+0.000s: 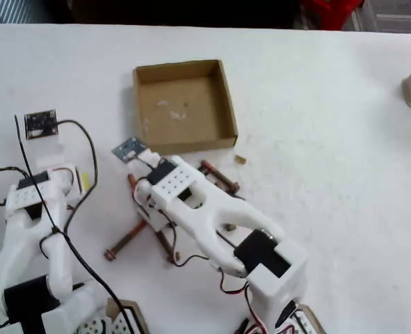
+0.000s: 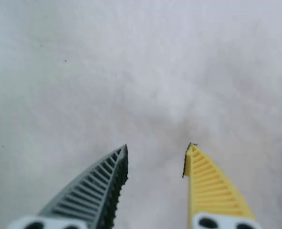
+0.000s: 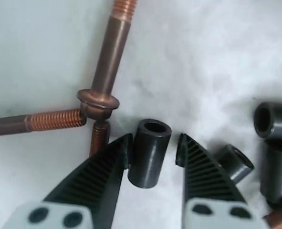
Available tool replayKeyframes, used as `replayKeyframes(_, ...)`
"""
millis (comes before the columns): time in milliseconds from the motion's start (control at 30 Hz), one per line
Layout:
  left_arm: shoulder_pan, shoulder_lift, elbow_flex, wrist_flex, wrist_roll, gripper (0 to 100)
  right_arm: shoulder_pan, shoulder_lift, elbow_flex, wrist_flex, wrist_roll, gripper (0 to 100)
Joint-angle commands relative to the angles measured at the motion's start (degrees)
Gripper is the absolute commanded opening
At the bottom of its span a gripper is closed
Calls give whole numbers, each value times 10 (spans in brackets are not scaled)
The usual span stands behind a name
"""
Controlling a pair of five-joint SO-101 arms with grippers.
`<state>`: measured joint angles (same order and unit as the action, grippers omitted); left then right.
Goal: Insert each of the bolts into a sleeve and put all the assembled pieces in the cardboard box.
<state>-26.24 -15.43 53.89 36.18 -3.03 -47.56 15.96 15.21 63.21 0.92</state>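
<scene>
Right wrist view: the right gripper (image 3: pixel 155 138) straddles an upright black sleeve (image 3: pixel 148 157), jaws narrowly apart, a sliver of gap on one side. A copper-coloured bolt (image 3: pixel 109 57) lies just beside it. The left gripper (image 2: pixel 158 146) hangs half-open over the white table (image 2: pixel 131 71). The cardboard box (image 1: pixel 191 118) sits near the arms.

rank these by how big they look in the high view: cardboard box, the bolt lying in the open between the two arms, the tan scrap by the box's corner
1. cardboard box, by far the largest
2. bolt, long but thin
3. tan scrap, a tiny fleck
</scene>
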Motion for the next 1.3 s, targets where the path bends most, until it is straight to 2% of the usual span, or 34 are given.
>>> replayKeyframes(0, 4, -23, -3, -9, -4, 218, 21, 10, -6, -13, 6, 58)
replayKeyframes(100, 4, -23, -3, -9, -4, 218, 26, 19, -18, -5, 6, 16)
replayKeyframes(200, 4, -23, -3, -9, -4, 218, 26, 7, -25, 32, 6, 19)
replayKeyframes(333, 4, -23, -3, -9, -4, 218, 59, -79, -24, 87, 6, 19)
replayKeyframes(567, 7, -24, 2, -9, -4, 218, 196, -260, 54, 110, 22, 18)
replayKeyframes(767, 13, -24, 1, -10, -4, 219, 284, -345, 162, 76, 34, 18)
replayKeyframes(933, 42, -23, 0, -8, -4, 218, 391, -401, 206, 66, 34, 18)
replayKeyframes(1000, 53, -23, -9, 15, -12, 218, 436, -422, 217, 66, 34, 18)
replayKeyframes(1100, 69, -23, -47, 82, -68, 218, 495, -444, 240, 65, 39, 18)
replayKeyframes(1267, 130, -22, -126, 213, -103, 218, 573, -466, 320, -1, 73, 18)
